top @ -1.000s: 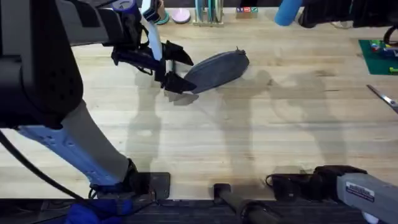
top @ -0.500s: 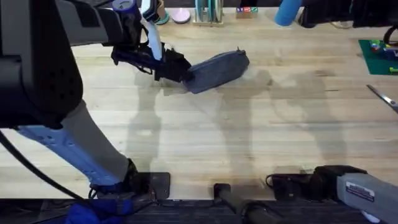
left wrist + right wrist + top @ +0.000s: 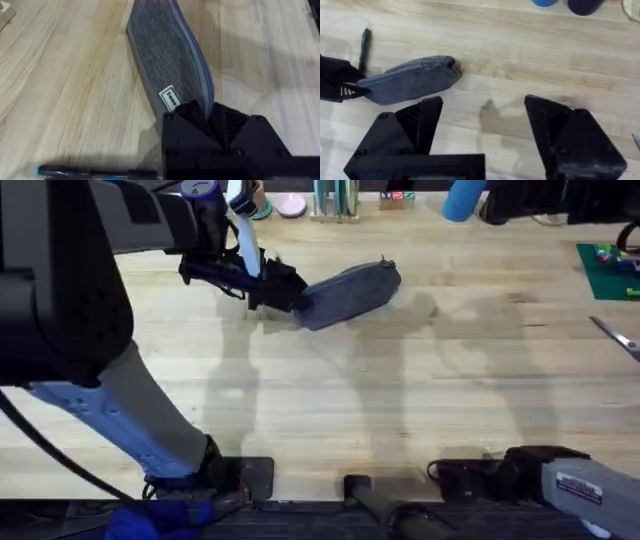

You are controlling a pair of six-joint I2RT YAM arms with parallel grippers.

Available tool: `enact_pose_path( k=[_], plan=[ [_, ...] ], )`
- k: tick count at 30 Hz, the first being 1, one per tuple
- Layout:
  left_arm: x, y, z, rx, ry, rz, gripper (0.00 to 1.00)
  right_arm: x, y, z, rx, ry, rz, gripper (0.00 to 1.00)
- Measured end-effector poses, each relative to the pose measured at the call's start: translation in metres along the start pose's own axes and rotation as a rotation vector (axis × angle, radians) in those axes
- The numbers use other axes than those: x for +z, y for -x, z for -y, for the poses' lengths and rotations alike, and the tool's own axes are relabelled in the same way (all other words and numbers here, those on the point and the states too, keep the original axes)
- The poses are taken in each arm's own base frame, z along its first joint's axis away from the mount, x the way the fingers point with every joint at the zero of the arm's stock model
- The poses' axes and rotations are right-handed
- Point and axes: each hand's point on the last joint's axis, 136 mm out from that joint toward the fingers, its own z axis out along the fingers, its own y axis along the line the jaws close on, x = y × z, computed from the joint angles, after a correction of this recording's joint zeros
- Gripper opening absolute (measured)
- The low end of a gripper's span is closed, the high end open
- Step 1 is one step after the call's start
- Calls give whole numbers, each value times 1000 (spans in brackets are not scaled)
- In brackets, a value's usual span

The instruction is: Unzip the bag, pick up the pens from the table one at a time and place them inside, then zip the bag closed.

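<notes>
Pinching the near-left end of the grey-blue pencil pouch [image 3: 348, 292], the left gripper [image 3: 290, 292] has its black fingers closed on the fabric. Pouch lies tilted on the wooden table [image 3: 420, 400], zipper pull at its far end from the gripper. Black pen [image 3: 95, 172] lies on the table just beside the clamped end. Right gripper [image 3: 482, 132] hangs well apart from the pouch, fingers spread wide, holding nothing.

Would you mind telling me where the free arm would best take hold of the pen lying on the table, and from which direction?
Probably at mid-shaft, from straight above, fingers astride its width. The pen is thin and lies flat on the table, clear of the bag, whose end the left gripper pinches.
</notes>
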Motion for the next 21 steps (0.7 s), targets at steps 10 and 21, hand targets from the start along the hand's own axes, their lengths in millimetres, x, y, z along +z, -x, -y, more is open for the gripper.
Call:
enact_pose_path(
  k=[10,21],
  plan=[
    [0,0,0,0,0,0,42,0,0,0,0,0,0,996],
    [0,0,0,-2,-1,0,42,0,-1,0,0,0,-3,996]
  ],
)
